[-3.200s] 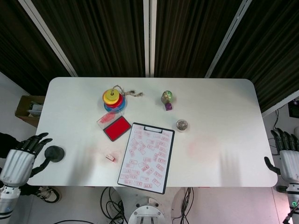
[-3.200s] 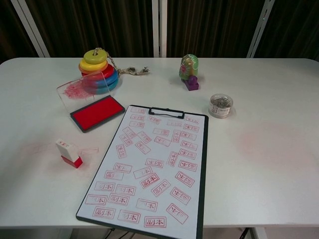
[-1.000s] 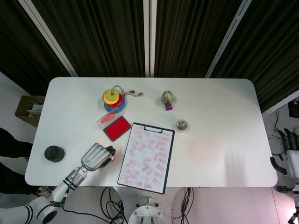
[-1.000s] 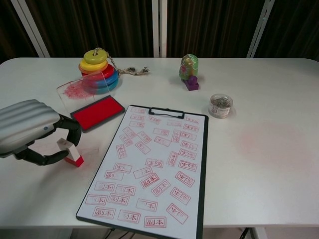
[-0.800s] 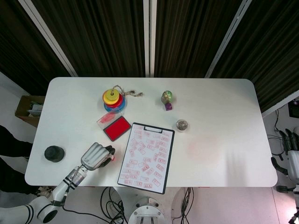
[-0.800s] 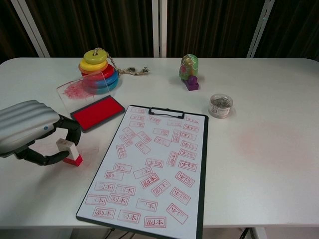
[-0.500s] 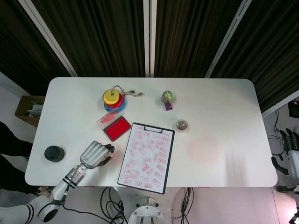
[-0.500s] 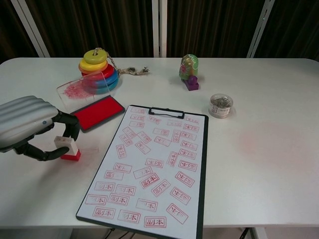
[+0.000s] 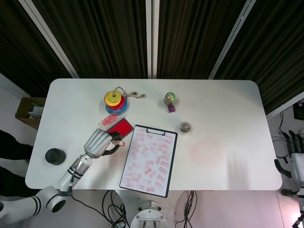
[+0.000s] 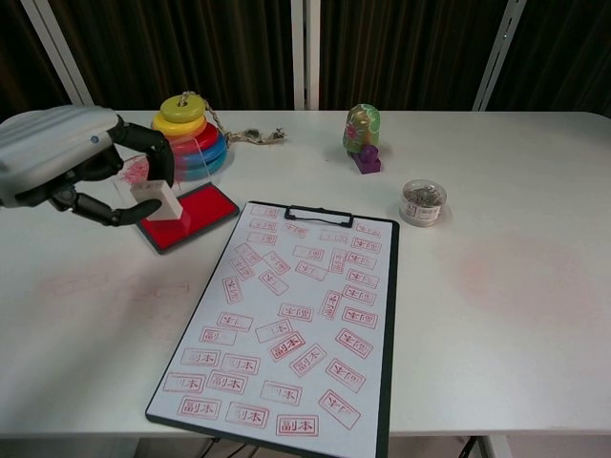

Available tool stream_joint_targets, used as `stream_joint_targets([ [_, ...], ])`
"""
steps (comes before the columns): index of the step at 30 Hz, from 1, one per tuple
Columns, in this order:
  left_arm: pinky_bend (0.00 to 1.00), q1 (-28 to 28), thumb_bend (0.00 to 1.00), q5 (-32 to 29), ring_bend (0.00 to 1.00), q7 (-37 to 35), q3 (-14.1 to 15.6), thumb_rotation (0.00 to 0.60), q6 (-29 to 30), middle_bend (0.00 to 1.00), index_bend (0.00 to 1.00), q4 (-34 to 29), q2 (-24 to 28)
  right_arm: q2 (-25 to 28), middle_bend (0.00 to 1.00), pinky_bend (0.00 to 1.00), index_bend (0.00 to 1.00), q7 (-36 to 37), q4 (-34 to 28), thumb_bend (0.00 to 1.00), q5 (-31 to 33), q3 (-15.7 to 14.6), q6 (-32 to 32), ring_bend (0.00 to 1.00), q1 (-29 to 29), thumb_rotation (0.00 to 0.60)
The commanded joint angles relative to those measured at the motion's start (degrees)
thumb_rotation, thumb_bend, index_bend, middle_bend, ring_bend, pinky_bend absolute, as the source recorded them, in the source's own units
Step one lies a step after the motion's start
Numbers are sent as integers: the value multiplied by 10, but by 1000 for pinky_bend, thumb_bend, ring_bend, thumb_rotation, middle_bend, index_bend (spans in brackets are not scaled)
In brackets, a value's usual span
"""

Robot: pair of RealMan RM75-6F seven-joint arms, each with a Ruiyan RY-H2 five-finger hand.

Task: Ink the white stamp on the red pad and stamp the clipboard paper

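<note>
Lifted by left hand (image 10: 72,157), white stamp (image 10: 160,202) hangs just short of red pad (image 10: 196,212) edge.

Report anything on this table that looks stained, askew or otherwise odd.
The white table has a faint pink smear right of the clipboard, whose paper is crowded with red stamp marks at mixed angles. The clipboard lies slanted. The ink pad's clear lid is smeared red.

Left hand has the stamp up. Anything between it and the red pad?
Nothing visible does. The left hand holds the white stamp just in front of the near end of the red pad, whose clear lid is tipped back behind it.
</note>
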Motion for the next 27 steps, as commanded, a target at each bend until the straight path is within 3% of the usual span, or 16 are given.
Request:
stream_joint_targets([
  [1,1000,-33,371,-23,1000,-26,-26,600,-32,642,646,41,-26,2,0,0,0,-3,-3,230,1,1,1,0,0,600],
  [13,1000,-98,371,-50,1000,-72,-43,600,-81,651,657,211,-114,15,0,0,0,-5,-13,230,9,4,3,0,-4,600],
  [27,1000,-104,374,-69,1000,-107,-23,600,-98,658,664,298,-135,13,0,0,0,-7,-11,232,14,5,-4,0,-1,600],
])
